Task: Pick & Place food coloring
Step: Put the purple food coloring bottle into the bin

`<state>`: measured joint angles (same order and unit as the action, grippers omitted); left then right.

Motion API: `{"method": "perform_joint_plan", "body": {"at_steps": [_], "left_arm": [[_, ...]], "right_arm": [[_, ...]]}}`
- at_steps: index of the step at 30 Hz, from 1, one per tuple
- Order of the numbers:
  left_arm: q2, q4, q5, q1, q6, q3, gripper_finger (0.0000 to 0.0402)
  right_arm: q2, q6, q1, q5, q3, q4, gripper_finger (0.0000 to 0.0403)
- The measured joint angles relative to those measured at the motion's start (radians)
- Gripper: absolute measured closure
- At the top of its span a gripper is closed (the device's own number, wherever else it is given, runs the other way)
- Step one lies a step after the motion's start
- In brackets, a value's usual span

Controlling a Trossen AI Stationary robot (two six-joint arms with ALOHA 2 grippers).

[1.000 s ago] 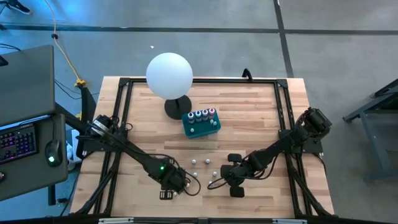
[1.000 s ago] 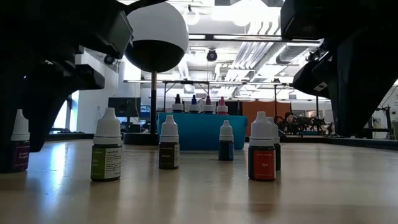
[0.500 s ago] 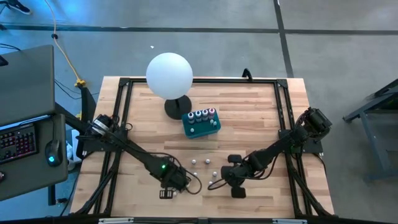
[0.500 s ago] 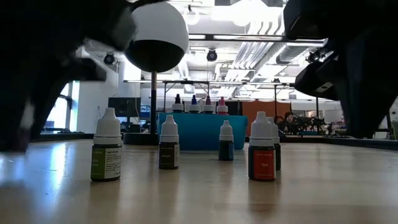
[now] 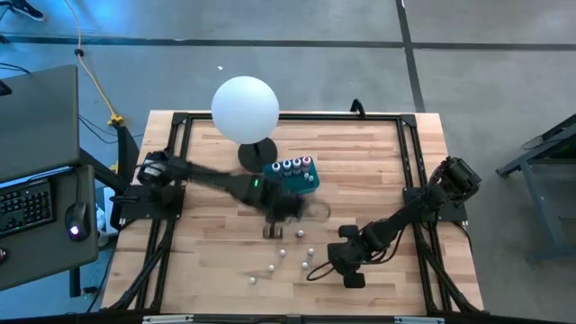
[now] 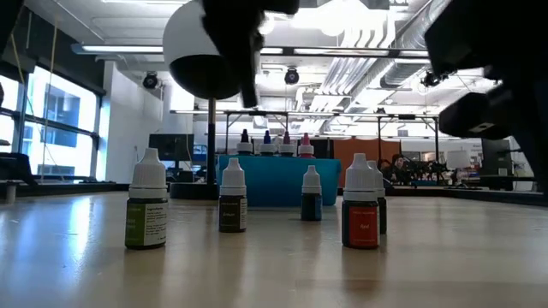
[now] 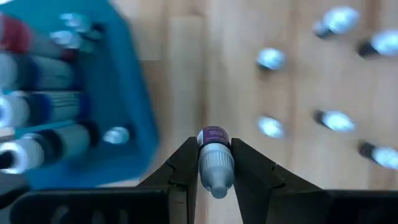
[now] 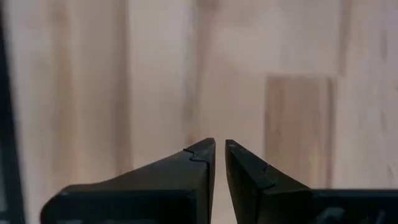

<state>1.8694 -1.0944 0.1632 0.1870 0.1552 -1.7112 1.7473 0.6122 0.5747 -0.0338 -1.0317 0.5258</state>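
Left wrist view shows our left gripper point(image 7: 215, 163) clamped on one bottle point(image 7: 215, 163) beside the tray point(image 7: 140, 118). Several bottles stand inside; five point(image 6: 146, 200) wait on the table. Right gripper point(image 8: 219, 163) rests closed, empty.

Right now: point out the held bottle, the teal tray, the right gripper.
held bottle point(image 7: 215, 163), left wrist view, white cap.
teal tray point(image 7: 135, 93), left wrist view, near wall.
right gripper point(image 8: 219, 163), right wrist view, between fingertips.

Left arm stretched out from the worktop's point(image 5: 378, 162) left edge toward its centre, left end effector point(image 7: 215, 163) clamped on a small bottle point(image 7: 215, 160), right end effector point(image 8: 219, 158) closed, low near the worktop's front edge
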Motion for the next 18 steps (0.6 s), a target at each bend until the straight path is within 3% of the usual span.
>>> {"method": "perform_joint_plan", "body": {"at_steps": [4,8,12,18], "left_arm": [[0.004,0.007,-0.082,-0.132,-0.011,-0.003,0.0332],[0.050,0.005,-0.097,-0.218,0.006,0.000,0.0332],[0.099,0.048,-0.161,-0.248,0.006,-0.002,0.0332],[0.153,0.085,-0.114,-0.246,0.007,0.004,0.0328]], "right_arm": [[0.000,0.069,0.025,0.028,0.000,0.071,0.0373],[0.000,0.093,0.047,0.046,0.000,0.106,0.0373],[0.000,0.082,0.060,0.051,0.000,0.106,0.0375],[0.000,0.086,0.068,0.046,0.000,0.106,0.0373]]}}
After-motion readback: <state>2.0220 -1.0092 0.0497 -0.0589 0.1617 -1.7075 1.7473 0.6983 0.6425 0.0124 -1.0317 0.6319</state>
